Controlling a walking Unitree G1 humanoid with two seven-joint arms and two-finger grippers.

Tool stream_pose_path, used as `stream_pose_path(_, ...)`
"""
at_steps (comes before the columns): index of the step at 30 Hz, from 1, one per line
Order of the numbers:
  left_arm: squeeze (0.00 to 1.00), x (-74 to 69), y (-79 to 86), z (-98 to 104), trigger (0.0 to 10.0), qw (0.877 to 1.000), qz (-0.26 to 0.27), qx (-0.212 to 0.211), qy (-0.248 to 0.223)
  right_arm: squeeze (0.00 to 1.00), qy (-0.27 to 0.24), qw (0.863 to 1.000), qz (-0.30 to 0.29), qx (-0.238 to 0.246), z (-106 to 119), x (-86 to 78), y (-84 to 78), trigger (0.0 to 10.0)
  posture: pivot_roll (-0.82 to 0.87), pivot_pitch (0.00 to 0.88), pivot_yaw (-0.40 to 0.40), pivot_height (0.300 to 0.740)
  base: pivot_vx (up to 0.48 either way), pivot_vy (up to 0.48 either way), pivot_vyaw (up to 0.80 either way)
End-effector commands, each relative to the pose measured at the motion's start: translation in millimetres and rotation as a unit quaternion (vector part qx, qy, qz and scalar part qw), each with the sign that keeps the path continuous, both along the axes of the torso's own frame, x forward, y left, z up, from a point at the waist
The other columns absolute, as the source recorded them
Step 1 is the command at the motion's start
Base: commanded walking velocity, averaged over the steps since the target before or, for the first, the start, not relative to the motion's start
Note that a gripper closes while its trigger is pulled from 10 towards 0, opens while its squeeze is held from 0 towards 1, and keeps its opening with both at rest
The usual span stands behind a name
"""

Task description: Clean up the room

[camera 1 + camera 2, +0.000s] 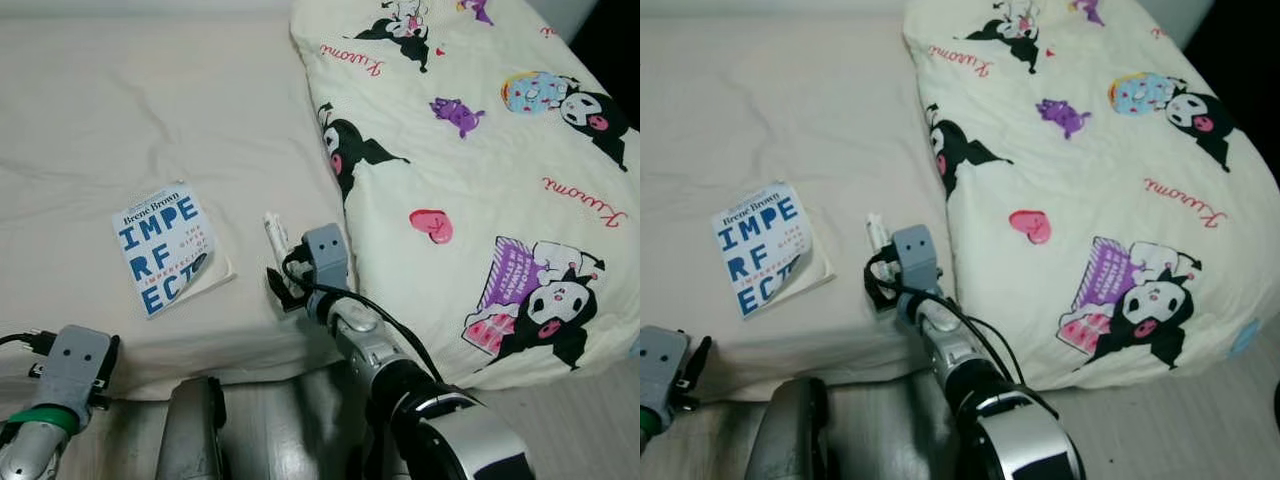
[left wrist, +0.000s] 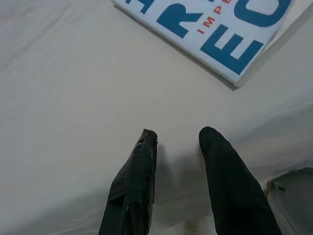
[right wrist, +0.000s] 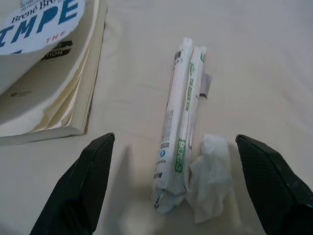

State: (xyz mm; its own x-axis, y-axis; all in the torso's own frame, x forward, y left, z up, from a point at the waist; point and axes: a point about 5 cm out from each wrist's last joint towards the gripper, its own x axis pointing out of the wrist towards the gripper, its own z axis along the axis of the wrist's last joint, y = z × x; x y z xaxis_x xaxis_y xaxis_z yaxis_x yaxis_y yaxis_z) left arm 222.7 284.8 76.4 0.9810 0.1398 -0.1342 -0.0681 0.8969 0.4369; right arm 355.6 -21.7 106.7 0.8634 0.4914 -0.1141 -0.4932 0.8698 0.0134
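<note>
1. The right gripper (image 3: 176,181) hovers low over the bed (image 1: 130,110), fingers spread wide and empty. A white wrapper (image 3: 178,127) with green print lies flat on the sheet between them, a crumpled scrap of tissue (image 3: 210,176) touching its near end.
2. Risk: the wrapper is thin and lies flush on soft bedding. On closing, the fingers may pinch the sheet with it, or skate over it and come up empty.
3. Risk: the tissue scrap is loose. A grasp centred on the wrapper may leave it behind, or knock it aside.
4. Risk: the paperback book (image 1: 168,248), its cover curling upward, lies near the wrapper. A sideways drift of the right gripper could catch its page edges.
5. The patterned duvet (image 1: 480,170) is bunched just beside the right arm; its edge could snag the wrist cable.
6. The left gripper (image 2: 178,142) sits at the mattress edge near the book's corner, fingers parted and holding nothing.
</note>
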Motion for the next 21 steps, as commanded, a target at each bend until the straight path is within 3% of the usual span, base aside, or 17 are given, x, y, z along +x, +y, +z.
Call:
stream_pose_path(1,0.0,-5.7,5.9,-0.8,10.0,1.0,0.006,0.003,0.013,1.0,0.014,1.0,0.025,0.01,-9.7,-15.2,24.6,10.0,0.27,0.268,0.01,0.558,0.0,0.0,0.0)
stream_pose_path(2,0.0,-5.8,6.2,0.7,10.0,1.0,0.005,0.005,0.012,0.7,0.006,1.0,0.026,0.004,-8.7,-15.4,25.9,10.0,0.27,0.269,0.012,0.558,0.0,0.0,0.0)
stream_pose_path(4,0.0,-5.9,6.6,1.7,10.0,1.0,0.004,0.006,0.013,0.7,0.0,1.0,0.031,-0.004,-8.2,-16.0,27.6,10.0,0.27,0.271,0.015,0.558,0.0,0.0,0.0)
stream_pose_path(5,0.0,-5.9,7.4,2.4,10.0,1.0,0.003,0.008,0.013,0.0,-0.003,0.999,0.041,-0.026,-9.9,-17.8,30.7,10.0,0.27,0.273,0.016,0.558,0.0,0.0,0.0)
stream_pose_path(9,0.0,-5.9,10.2,4.0,10.0,1.0,0.003,0.01,0.016,0.0,0.001,0.993,0.075,-0.086,-17.2,-24.4,39.8,10.0,0.27,0.278,0.019,0.558,0.0,0.0,0.0)
stream_pose_path(15,0.0,-3.2,10.5,5.3,10.0,1.0,-0.003,0.016,0.018,0.0,0.004,0.987,0.107,-0.12,-21.9,-29.9,46.8,10.0,0.27,0.277,0.018,0.558,0.0,0.0,0.0)
stream_pose_path(16,0.0,-2.2,10.7,5.9,10.0,1.0,-0.004,0.017,0.018,0.0,0.0,0.986,0.107,-0.128,-21.7,-29.8,47.3,9.3,0.27,0.273,0.024,0.558,0.0,0.0,0.0)
stream_pose_path(17,0.0,-1.1,10.9,6.6,10.0,1.0,-0.003,0.016,0.017,0.0,-0.004,0.985,0.106,-0.135,-21.5,-29.4,47.2,5.4,0.27,0.273,0.024,0.558,0.0,0.0,0.0)
stream_pose_path(18,0.0,0.3,10.8,7.5,10.0,1.0,-0.002,0.016,0.016,0.0,-0.008,0.985,0.102,-0.141,-21.3,-28.8,46.3,2.2,0.27,0.27,0.026,0.558,0.0,0.0,0.0)
stream_pose_path(19,0.0,0.3,10.8,7.5,10.0,1.0,-0.002,0.016,0.016,0.0,-0.008,0.985,0.102,-0.141,-21.3,-28.8,46.3,2.2,0.27,0.27,0.026,0.558,0.0,0.0,0.0)
stream_pose_path(20,0.0,2.1,10.5,8.8,10.0,1.0,-0.003,0.016,0.015,0.0,-0.011,0.985,0.097,-0.144,-21.1,-27.9,44.9,0.0,0.27,0.266,0.028,0.558,0.0,0.0,0.0)
stream_pose_path(21,0.0,2.1,10.5,8.8,10.0,1.0,-0.003,0.016,0.015,0.0,-0.011,0.985,0.097,-0.144,-21.1,-27.9,44.9,0.0,0.27,0.266,0.028,0.558,0.0,0.0,0.0)
